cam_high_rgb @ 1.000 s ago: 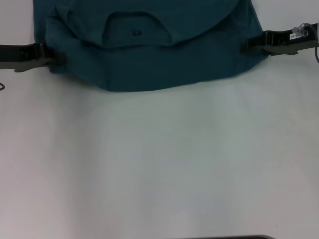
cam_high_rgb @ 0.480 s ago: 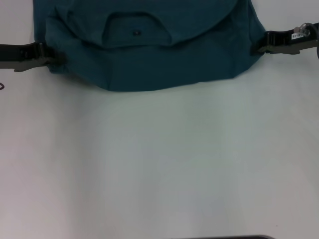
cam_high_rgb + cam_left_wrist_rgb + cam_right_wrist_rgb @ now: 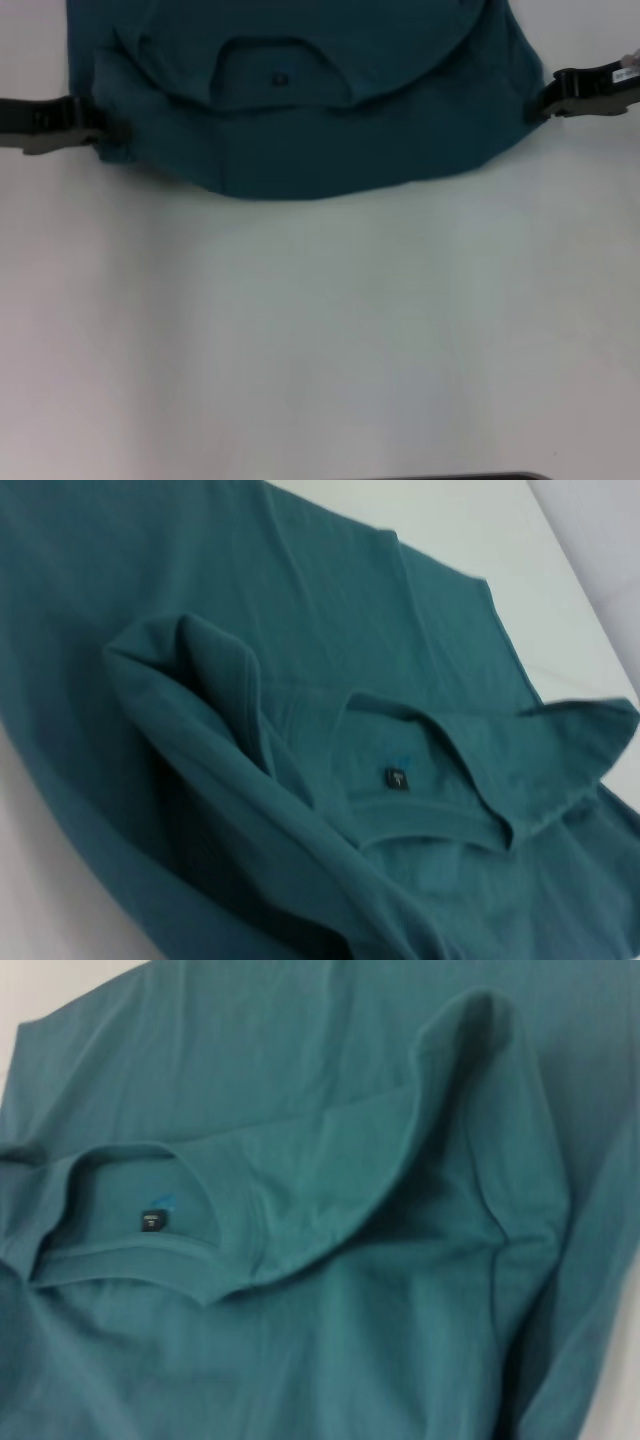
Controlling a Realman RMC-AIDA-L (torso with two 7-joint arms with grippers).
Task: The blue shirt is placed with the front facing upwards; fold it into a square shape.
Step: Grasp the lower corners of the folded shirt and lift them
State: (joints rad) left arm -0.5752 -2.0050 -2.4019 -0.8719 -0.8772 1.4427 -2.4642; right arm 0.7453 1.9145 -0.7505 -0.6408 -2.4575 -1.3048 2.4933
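Observation:
The blue shirt (image 3: 300, 130) lies bunched at the far side of the white table (image 3: 320, 330). Its upper part is folded over, so the round collar (image 3: 285, 95) and the small black label (image 3: 280, 78) face up. The chest letters are hidden. My left gripper (image 3: 100, 130) is raised at the shirt's left edge and grips the cloth. My right gripper (image 3: 535, 105) is at the shirt's right edge. The left wrist view shows the shirt (image 3: 250, 680) with a raised fold and the label (image 3: 396, 777). The right wrist view shows the shirt (image 3: 350, 1210), the label (image 3: 151, 1219) and no fingers.
The white tabletop stretches from the shirt's near edge to me. A dark strip (image 3: 460, 476) shows at the very bottom of the head view. The shirt runs out of the head view at the top.
My right gripper has drawn back to the right, from over the shirt's right side to its edge. My left gripper has moved slightly nearer. The shirt sits a little nearer in the head view.

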